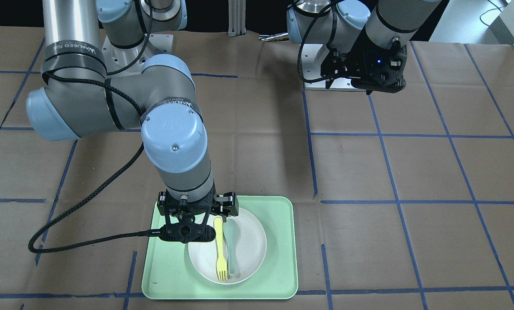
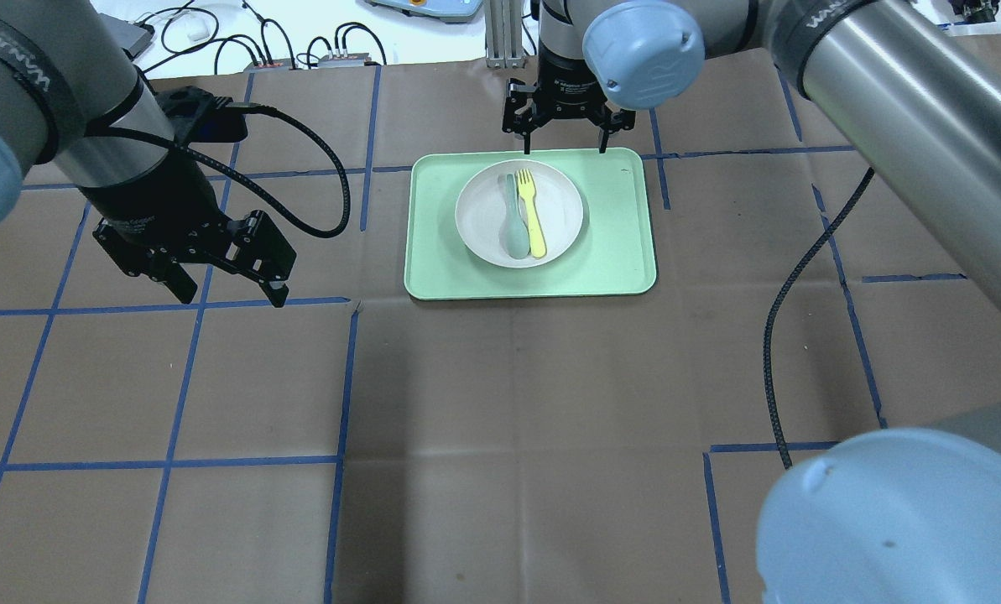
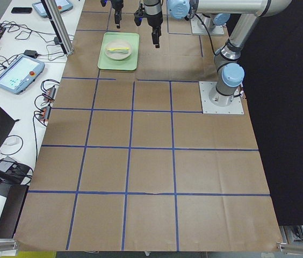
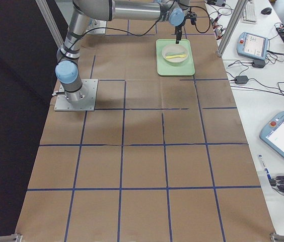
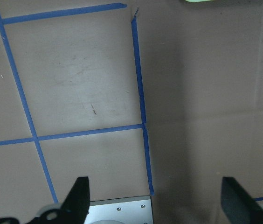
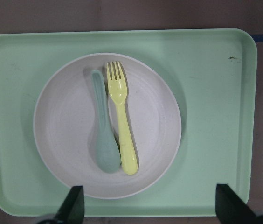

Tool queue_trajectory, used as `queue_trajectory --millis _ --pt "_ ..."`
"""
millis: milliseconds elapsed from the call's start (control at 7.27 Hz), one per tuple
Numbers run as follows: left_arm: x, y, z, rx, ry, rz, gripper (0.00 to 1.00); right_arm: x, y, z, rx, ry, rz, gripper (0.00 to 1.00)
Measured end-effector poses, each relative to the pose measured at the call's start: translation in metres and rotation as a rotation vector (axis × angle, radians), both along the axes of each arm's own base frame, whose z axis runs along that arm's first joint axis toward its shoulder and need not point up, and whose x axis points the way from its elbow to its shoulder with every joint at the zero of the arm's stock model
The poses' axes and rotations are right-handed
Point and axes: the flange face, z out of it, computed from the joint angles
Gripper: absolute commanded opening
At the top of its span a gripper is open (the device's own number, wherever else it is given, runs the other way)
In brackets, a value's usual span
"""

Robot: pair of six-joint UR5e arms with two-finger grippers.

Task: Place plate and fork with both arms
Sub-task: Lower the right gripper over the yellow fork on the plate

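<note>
Table: R hand vertical, spread, over plate.

Round, shallow, off-white plate sits flat near the middle of the mint-green tray. Slim pale-yellow fork lies flat inside it, parallel to and just beside the grey-green spoon.

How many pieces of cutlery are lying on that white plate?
2. A pale-yellow fork and a grey-green spoon lie side by side on the plate, which sits in the green tray; in the overhead view the spoon is on the left. None looks hidden.
</note>
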Motion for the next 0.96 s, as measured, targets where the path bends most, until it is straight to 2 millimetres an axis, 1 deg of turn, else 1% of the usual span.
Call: queue_trajectory --millis 138,275,412,550,688,825,962 --pt "0.0 0.0 0.0 0.001 -0.001 -0.001 1.0 0.002 -0.008 -0.019 -0.002 0.011 0.0 1.0" --pt "0.0 0.001 -0.001 0.002 -0.002 -0.001 1.0 0.002 -0.015 -0.038 -0.006 0.027 0.0 0.97" --pt "0.0 0.001 -0.002 0.003 -0.002 -0.001 1.0 0.003 -0.02 -0.055 -0.002 0.037 0.0 0.9" --pt "0.0 0.002 -0.004 0.007 -0.002 -0.002 1.0 0.004 -0.023 -0.069 0.003 0.039 0.002 0.78" --pt "0.0 0.003 -0.005 0.009 -0.001 -0.001 1.0 0.005 -0.026 -0.083 0.01 0.038 0.003 0.69" --pt "0.0 0.004 -0.005 0.01 -0.001 0.0 1.0 0.008 -0.026 -0.092 0.018 0.038 0.006 0.64" --pt "-0.001 0.005 -0.006 0.01 -0.001 0.0 1.0 0.012 -0.025 -0.098 0.023 0.041 0.012 0.62"
